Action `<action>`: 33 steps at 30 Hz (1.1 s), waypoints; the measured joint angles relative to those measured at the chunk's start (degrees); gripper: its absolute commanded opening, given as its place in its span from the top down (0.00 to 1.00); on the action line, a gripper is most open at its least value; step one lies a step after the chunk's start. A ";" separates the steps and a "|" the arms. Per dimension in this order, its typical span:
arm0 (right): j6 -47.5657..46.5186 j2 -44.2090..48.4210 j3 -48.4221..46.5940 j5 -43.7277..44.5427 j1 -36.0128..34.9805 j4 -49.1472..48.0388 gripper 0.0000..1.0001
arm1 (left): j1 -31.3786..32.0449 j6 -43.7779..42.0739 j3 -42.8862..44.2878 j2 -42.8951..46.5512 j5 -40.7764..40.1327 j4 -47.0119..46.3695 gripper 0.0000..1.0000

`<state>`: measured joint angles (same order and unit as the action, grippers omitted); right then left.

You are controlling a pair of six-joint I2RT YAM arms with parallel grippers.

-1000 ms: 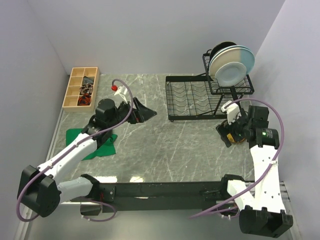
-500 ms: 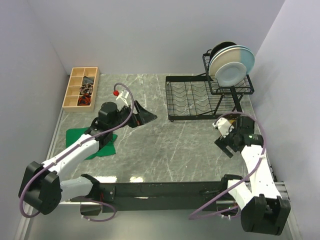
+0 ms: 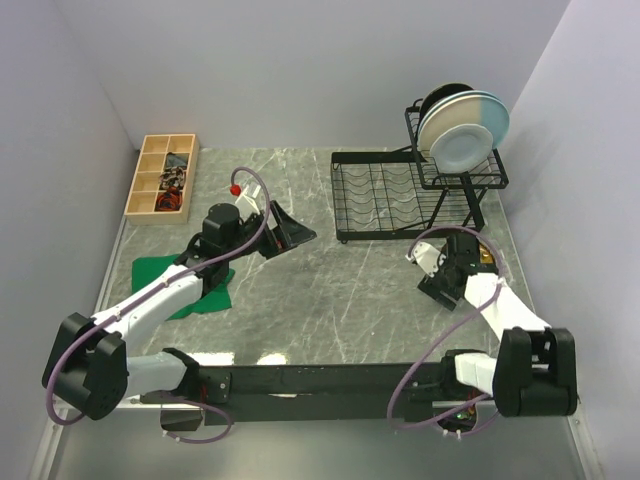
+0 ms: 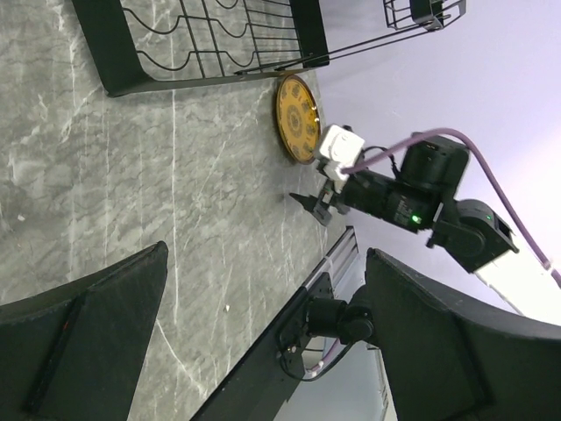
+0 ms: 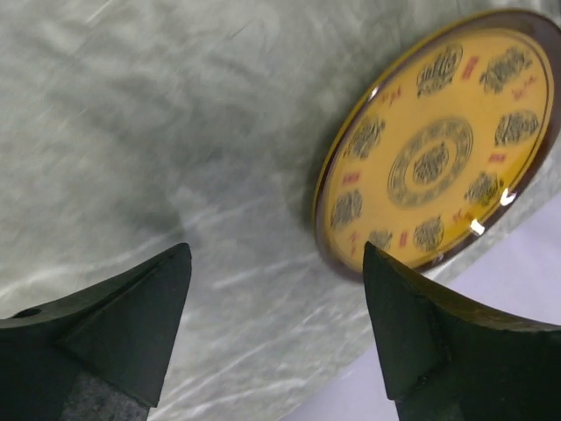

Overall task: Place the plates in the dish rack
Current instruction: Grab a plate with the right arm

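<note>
A yellow patterned plate lies flat on the marble table near its right edge, also visible as the plate and partly behind the right arm as the plate. My right gripper points down just beside it, open, with bare table between the fingers and the plate's rim by the right finger. The black wire dish rack stands behind. Its raised basket holds a black plate, a cream-and-blue plate and a pale plate. My left gripper hovers open at mid-table, holding nothing.
A wooden compartment box with small items sits at the far left. A green cloth lies under the left arm. The table's right edge and the wall run close to the yellow plate. The rack's lower tray holds no plates.
The right arm has swung in and down, its gripper moving left off the yellow plate to the table beside it, jaws slightly narrower. The left gripper has sunk a little.
</note>
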<state>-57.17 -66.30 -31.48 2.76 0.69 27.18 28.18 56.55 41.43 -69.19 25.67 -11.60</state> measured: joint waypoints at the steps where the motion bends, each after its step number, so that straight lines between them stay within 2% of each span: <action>1: -0.15 -1.38 0.00 0.44 -0.17 -1.20 0.22 | 0.00 0.07 0.00 0.00 0.00 0.02 0.01; 10: -1.46 -8.63 -1.11 4.07 -0.28 -8.55 0.41 | 0.00 0.15 0.09 -1.95 0.02 0.22 0.00; 13: -2.19 -9.42 -1.09 4.17 -0.28 -9.53 0.50 | 0.00 0.13 0.46 -3.15 0.04 0.42 0.00; 16: -3.06 -10.19 -1.07 4.04 -0.31 -10.10 0.61 | 0.00 0.11 1.42 -4.24 0.07 0.66 0.01; 20: -3.67 -11.13 -1.14 3.43 -0.31 -10.10 0.83 | -0.04 0.11 2.10 -4.92 0.26 0.68 0.00; 23: -4.04 -11.65 -1.29 3.54 -0.31 -10.10 0.91 | -0.09 0.11 2.21 -5.25 0.50 0.74 0.00; 28: -4.26 -10.99 -1.44 3.26 -0.31 -9.44 1.00 | -0.09 0.00 2.95 -5.81 0.70 1.60 0.01; 33: -4.96 -5.35 -1.42 1.01 -0.44 -6.40 1.00 | -0.11 -0.09 3.67 -6.34 1.49 1.75 0.01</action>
<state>-62.13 -71.66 -32.91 3.77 0.25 20.78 28.08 56.47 45.10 -75.53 27.16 -9.85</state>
